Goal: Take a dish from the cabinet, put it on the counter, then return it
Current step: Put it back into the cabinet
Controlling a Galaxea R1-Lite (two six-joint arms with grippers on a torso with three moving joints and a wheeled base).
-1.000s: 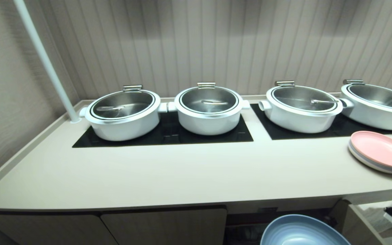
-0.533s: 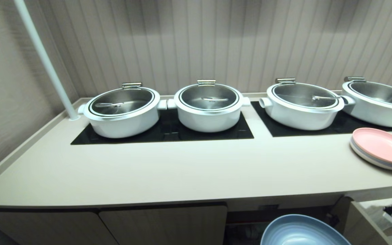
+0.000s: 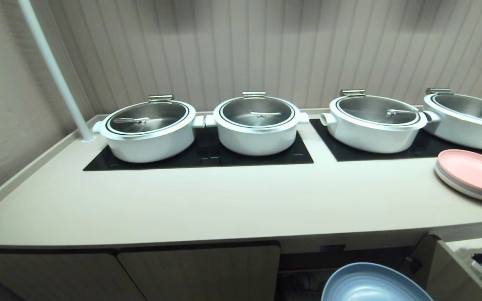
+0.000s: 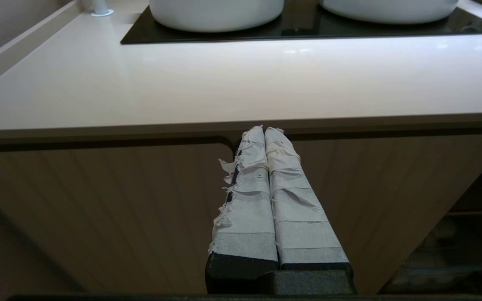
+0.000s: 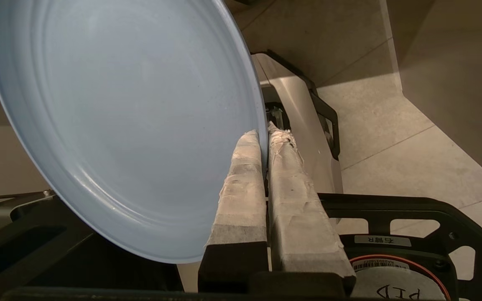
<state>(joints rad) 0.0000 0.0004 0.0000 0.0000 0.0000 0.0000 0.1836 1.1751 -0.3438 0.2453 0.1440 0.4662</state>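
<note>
Dish (image 3: 374,284) cut by edge; cabinet interior (image 4: 454,251) perhaps cluttered.

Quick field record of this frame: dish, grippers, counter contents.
dish: light-blue plate, pinched at its rim, below the counter edge in the head view
right gripper: shut on the plate rim
left gripper: shut, empty, in front of the cabinet door
counter: four lidded white pots on black cooktop panels
other plates: pink-topped stack at the counter's right end
</note>
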